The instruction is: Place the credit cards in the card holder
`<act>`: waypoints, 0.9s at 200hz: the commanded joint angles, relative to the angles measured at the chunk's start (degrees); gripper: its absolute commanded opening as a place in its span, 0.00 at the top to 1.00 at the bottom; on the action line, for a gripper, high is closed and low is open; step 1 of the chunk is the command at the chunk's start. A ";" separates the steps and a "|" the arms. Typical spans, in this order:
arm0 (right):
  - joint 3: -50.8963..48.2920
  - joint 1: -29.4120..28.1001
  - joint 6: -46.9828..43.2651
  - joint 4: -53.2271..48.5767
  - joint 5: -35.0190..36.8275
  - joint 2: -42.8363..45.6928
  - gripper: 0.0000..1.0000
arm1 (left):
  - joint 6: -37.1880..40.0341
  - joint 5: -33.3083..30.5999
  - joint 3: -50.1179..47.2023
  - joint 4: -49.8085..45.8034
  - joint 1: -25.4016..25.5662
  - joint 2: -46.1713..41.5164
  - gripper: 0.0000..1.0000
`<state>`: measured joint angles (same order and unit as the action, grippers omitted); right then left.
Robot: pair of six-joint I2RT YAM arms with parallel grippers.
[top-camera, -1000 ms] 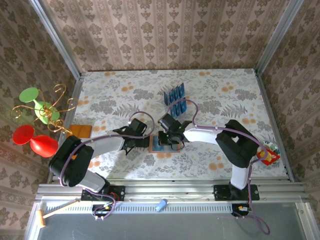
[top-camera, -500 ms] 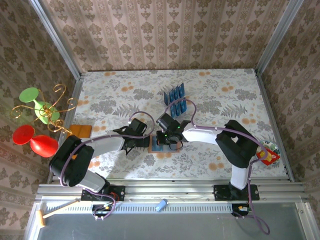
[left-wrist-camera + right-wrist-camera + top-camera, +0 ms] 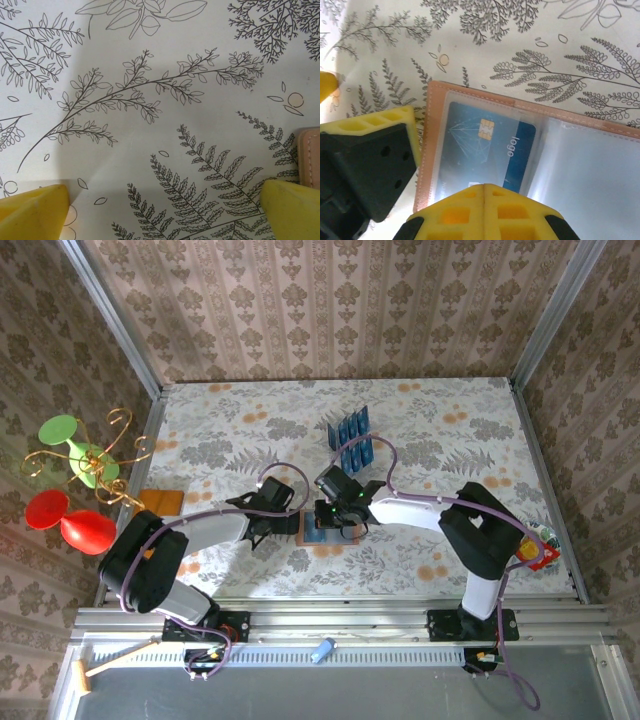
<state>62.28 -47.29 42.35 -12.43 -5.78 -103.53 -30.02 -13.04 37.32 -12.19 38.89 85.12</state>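
Card holder [image 3: 423, 150] lies open flat; credit card [image 3: 480, 150] sleeved inside, long axis 12-to-6, at 12 o'clock of shut, empty right gripper [image 3: 485, 195]; left gripper [image 3: 162, 207] gapes empty, card holder at its 3 o'clock.

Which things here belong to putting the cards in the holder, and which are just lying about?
Part of the job:
card holder, lying open
blue card in its clear pocket
more blue cards standing further back

Just lying about:
orange-brown square
red and green ornament at the left
small blue item at the near edge
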 commanded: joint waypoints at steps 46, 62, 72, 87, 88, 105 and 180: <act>-1.01 -0.08 -0.15 -2.42 2.42 -2.02 1.00 | 1.04 2.67 -0.67 0.77 -0.10 2.85 0.00; -1.00 -0.08 -0.24 -2.52 2.66 -2.04 1.00 | 1.02 2.76 -0.67 1.00 -0.12 3.05 0.00; -1.00 -0.01 -0.24 -2.49 2.76 -2.15 1.00 | 0.95 2.84 -0.63 1.04 -0.13 3.15 0.00; -1.02 -0.08 -0.18 -2.66 2.86 -2.31 1.00 | 1.00 2.84 -0.67 1.11 -0.12 3.16 0.00; -1.02 -0.08 -0.17 -2.68 2.87 -2.35 1.00 | 1.01 2.84 -0.67 1.11 -0.09 3.18 0.00; -0.87 0.00 -0.07 -2.60 2.78 -2.65 1.00 | 0.97 2.93 -0.63 1.12 -0.13 3.25 0.00; 0.37 -0.21 0.28 -1.94 1.41 -4.05 1.00 | 0.79 3.11 -0.67 1.55 0.09 3.60 0.00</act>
<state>62.08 -47.31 42.33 -13.06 -4.69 -105.95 -30.02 -13.04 37.36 -11.90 38.89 85.41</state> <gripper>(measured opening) 0.068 0.999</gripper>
